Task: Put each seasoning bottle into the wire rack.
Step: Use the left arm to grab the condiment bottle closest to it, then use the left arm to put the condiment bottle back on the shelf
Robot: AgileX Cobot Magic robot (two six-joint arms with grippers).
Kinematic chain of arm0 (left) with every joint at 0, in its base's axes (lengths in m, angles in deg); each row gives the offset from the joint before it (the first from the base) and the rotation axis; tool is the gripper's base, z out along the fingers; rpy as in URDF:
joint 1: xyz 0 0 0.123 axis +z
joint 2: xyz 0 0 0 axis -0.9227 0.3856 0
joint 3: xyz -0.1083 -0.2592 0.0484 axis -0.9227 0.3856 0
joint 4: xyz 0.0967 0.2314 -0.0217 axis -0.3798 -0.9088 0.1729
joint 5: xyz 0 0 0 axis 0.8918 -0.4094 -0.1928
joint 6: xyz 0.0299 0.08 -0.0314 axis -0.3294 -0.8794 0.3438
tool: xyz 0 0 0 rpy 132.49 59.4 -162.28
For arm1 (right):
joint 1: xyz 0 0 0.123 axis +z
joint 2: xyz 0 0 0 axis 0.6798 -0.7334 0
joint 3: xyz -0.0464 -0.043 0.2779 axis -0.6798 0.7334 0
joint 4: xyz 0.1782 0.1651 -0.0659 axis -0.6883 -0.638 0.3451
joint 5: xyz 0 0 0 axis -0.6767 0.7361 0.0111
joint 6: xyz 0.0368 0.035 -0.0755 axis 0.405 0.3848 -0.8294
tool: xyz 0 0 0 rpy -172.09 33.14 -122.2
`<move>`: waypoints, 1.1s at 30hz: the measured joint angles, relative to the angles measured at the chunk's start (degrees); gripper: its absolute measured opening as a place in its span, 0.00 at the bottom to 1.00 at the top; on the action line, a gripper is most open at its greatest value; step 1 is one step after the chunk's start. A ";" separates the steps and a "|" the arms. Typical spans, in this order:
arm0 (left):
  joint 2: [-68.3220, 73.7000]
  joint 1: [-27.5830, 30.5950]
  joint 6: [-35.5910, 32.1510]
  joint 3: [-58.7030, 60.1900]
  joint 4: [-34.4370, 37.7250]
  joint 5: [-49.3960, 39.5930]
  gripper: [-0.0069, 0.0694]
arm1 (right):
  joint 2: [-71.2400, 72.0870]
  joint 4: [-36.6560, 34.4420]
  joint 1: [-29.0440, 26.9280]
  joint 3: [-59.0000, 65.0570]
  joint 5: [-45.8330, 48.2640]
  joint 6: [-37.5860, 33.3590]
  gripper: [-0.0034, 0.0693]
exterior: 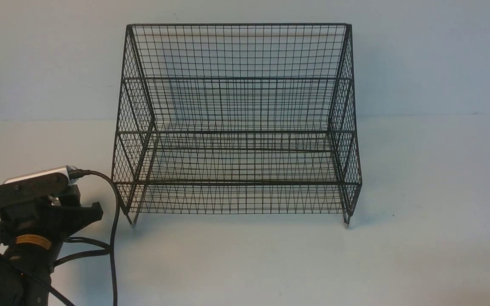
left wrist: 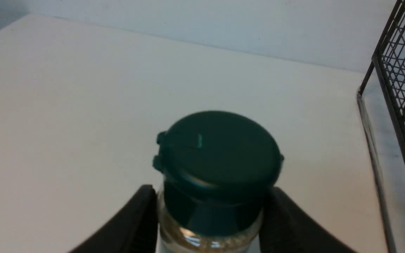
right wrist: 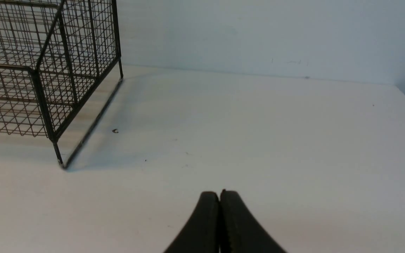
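A large black wire rack (exterior: pixel 236 182) stands on a pale table (exterior: pixel 236 263), its open front facing the robot, presumably for easy loading; no bottle shows inside. The right gripper (right wrist: pixel 219 196) has its fingertips together, holding nothing. The left gripper (left wrist: pixel 210 211) has its fingers on either side of the green-capped seasoning bottle (left wrist: pixel 216 158), just below the cap, seemingly closed on it, likely to leave the base free for setting down. Pale glints show at its clear neck; its filling is hidden.
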 joint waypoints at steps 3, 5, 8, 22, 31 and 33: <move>-0.16 0.00 -0.90 0.24 0.57 0.05 0.53 | 0.00 0.00 0.00 0.00 0.00 0.00 0.03; -1.34 0.00 -1.87 1.62 0.87 0.00 0.53 | 0.00 0.00 0.00 0.00 0.00 0.00 0.03; -4.35 0.00 -3.48 3.96 0.99 -0.12 0.53 | 0.00 0.00 0.00 0.00 0.00 0.00 0.03; -33.81 0.00 -9.89 6.84 -2.60 -18.69 0.53 | 0.00 0.00 0.00 0.00 0.00 0.00 0.03; -53.36 0.00 -7.72 -2.85 -13.29 -49.78 0.53 | 0.00 0.00 0.00 0.00 0.00 0.00 0.03; -54.87 0.00 -4.85 -5.94 -15.36 -55.67 0.53 | 0.00 0.00 0.00 0.00 0.00 0.00 0.03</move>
